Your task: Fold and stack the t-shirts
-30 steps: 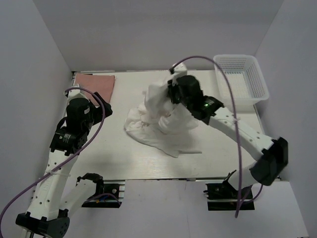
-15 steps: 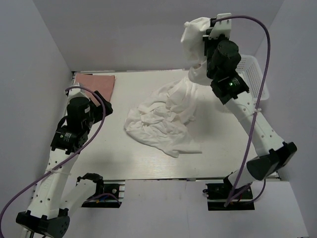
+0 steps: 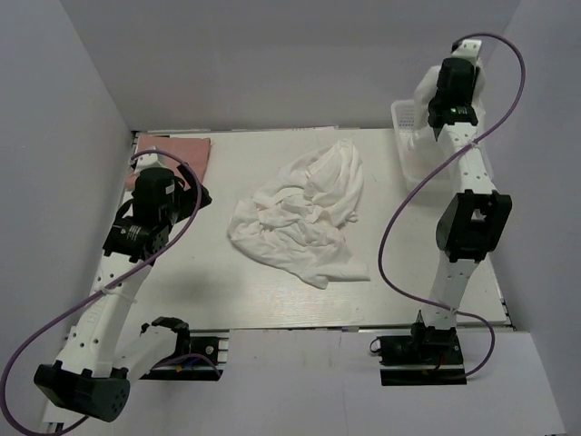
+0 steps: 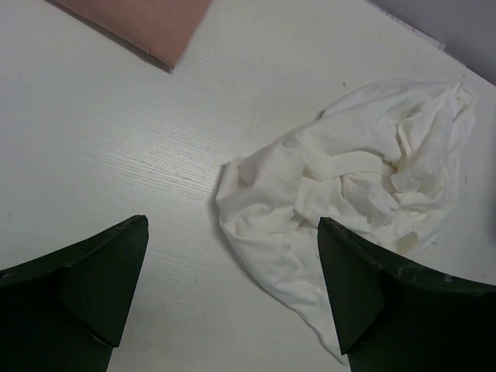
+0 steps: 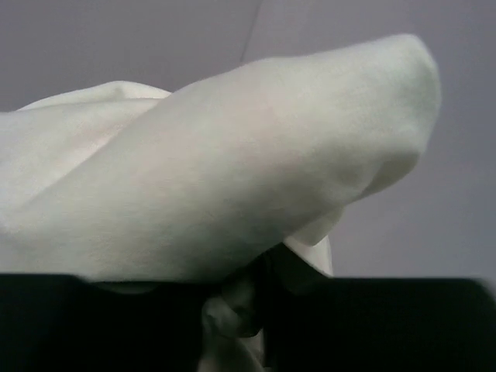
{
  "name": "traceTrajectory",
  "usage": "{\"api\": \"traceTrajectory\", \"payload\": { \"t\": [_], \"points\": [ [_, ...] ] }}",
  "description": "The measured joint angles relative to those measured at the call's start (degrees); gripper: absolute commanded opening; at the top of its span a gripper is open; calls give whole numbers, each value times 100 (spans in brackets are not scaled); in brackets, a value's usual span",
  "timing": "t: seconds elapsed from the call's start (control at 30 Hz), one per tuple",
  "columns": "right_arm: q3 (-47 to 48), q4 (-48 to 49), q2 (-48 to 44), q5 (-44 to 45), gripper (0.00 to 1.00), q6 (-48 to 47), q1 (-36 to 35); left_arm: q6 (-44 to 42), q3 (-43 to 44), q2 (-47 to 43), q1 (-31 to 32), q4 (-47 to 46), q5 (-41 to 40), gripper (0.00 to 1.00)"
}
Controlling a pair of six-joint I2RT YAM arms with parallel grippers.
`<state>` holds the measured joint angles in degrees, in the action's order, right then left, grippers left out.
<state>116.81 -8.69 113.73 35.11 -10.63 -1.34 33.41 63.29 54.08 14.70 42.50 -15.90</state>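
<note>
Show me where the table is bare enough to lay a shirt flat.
Widest bare table: the near strip in front of the crumpled white shirt. Also free: between that shirt and the pink shirt, and the strip towards the basket. The middle is crowded. The right gripper holds another shirt.

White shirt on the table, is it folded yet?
Not folded. The white shirt lies in a wrinkled, bunched heap on the table.
</note>
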Motion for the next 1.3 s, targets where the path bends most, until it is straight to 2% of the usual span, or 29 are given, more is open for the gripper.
{"api": "traceTrajectory", "payload": {
  "t": [0.03,0.07,0.27,0.43,0.6,0.77,1.03,1.23,1.27,1.3],
  "points": [
    [0,-101,162,-20,87,179,120,0,15,50,0,0,-2,100],
    [0,-184,330,-11,90,315,223,0,31,94,0,-2,-2,100],
    [188,-1091,1043,9,90,1021,503,0,42,308,0,0,9,100],
    [-103,-1388,706,-743,90,1178,310,0,42,385,0,-9,79,100],
    [-505,-1390,-15,-1207,90,1099,-494,0,28,385,0,-105,234,100],
    [-717,-1368,-94,-1801,90,1207,-1574,0,26,385,0,-116,330,100],
    [-1021,-1462,1019,-2820,90,1558,-2476,0,22,385,0,-35,350,100],
    [-1325,-1493,1650,-2741,90,1670,-3040,0,17,382,0,66,350,100],
    [-1329,-1440,1681,-2577,89,1674,-3108,0,17,382,0,98,350,100],
    [-1329,-1423,1681,-2529,68,1716,-3145,0,17,382,0,111,348,100]
  ]
}}
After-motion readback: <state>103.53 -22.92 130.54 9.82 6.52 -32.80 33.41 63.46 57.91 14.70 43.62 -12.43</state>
